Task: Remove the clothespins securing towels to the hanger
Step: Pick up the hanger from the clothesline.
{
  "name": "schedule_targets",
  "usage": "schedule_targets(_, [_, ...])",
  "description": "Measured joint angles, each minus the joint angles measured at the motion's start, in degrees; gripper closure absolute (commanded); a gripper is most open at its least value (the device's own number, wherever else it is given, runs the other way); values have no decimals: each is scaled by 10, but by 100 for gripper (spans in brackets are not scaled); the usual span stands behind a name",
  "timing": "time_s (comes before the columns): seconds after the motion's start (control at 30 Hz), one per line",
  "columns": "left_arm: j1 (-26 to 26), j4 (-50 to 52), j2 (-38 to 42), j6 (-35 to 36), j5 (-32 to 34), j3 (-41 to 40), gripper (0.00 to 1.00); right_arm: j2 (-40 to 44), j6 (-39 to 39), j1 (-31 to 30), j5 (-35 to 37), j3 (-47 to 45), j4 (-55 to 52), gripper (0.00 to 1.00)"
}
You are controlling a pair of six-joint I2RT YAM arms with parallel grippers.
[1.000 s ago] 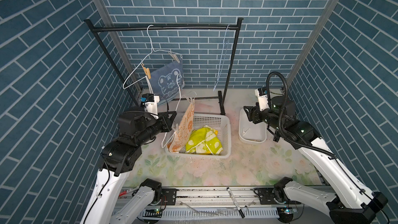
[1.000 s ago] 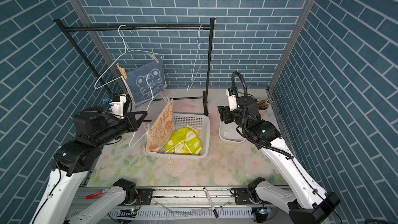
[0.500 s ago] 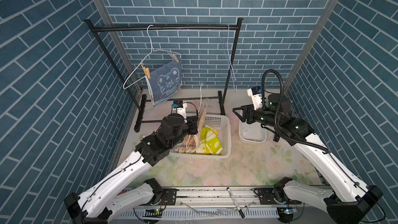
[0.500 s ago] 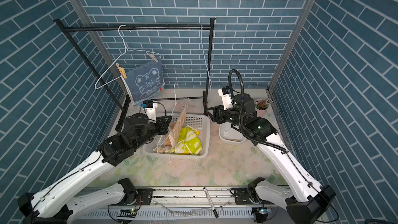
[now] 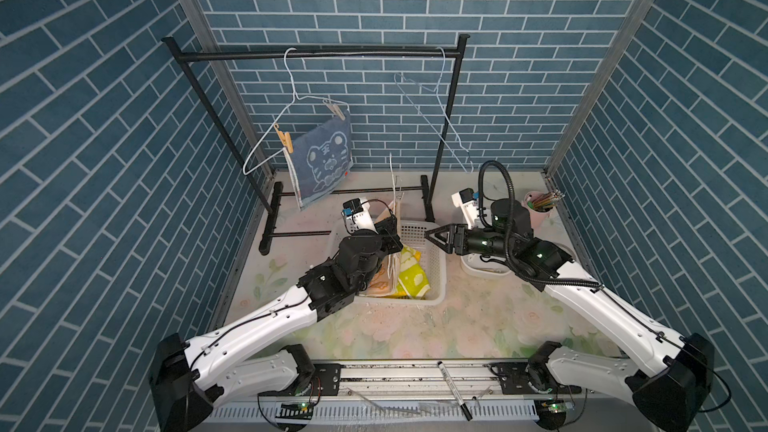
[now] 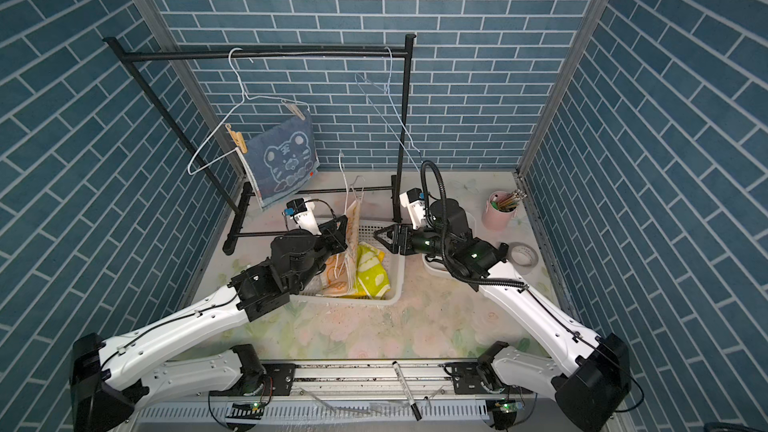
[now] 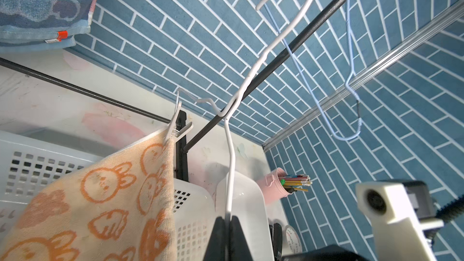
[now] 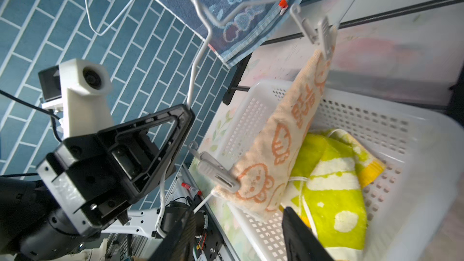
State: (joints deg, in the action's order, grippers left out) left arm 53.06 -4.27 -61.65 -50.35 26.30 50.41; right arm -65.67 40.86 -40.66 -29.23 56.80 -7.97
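While the black garment rack (image 5: 320, 54) spans the back of the floral tabletop (image 5: 415, 326), both arms reach in over the white perforated basket (image 5: 441, 284) that sits just in front of it. On the rack's rail, toward its left end, hangs a white wire hanger (image 5: 291, 89) carrying the blue tiger towel (image 5: 324, 160). A pale blue hanger (image 5: 444, 118) hangs near the right post.

The basket holds the crumpled yellow-green towel (image 8: 334, 184). The orange bunny towel (image 8: 288, 134) droops into it, lower end resting inside and upper corner raised. This towel is pinned to a second white hanger (image 7: 251, 71), which stands upright above the basket with its hook off the rail.

The left gripper (image 7: 227, 218) is pinched tight on that hanger's wire. The right gripper (image 5: 428, 235) points at the basket from the right; its jaws stand moderately apart with nothing between them, and it touches neither towel nor hanger.

A wooden clothespin (image 5: 284, 141) fixes the blue towel's upper left corner to its hanger, and a second wooden clothespin (image 5: 337, 110) fixes the upper right corner. A pale clothespin (image 8: 317, 32) grips the orange towel's raised corner, and another pale clothespin (image 8: 218, 175) clamps the corner near the left gripper.
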Motion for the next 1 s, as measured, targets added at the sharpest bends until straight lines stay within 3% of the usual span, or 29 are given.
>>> schedule_targets(0.53, [9,-72,-21,-43,52,-12,100,-36,59,-78,7,-33,142,52])
schedule_targets(1.0, [9,-76,-21,-43,63,-12,100,-66,78,-109,1,-34,183,63])
